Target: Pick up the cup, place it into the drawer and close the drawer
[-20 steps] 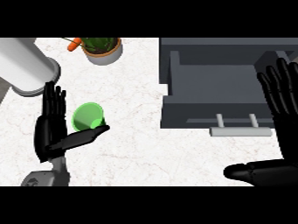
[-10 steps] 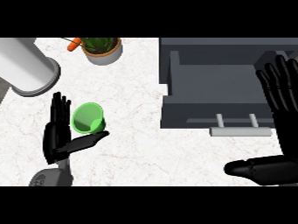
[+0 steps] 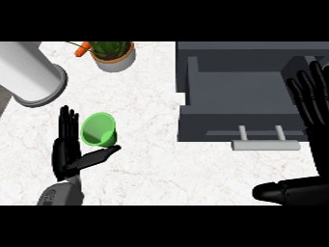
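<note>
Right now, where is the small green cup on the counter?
In the head view, the small green cup lies at the left on the white marble counter, between the open left hand's fingers and thumb, left of the open grey drawer.

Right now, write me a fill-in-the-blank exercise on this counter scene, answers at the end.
1. The cup beside the left hand is ____ in colour.
2. The grey drawer with the handle stands ____.
3. The right hand has its fingers ____.
4. The plant pot stands near the counter's ____ edge.

Answers: green; open; straight; far
</note>
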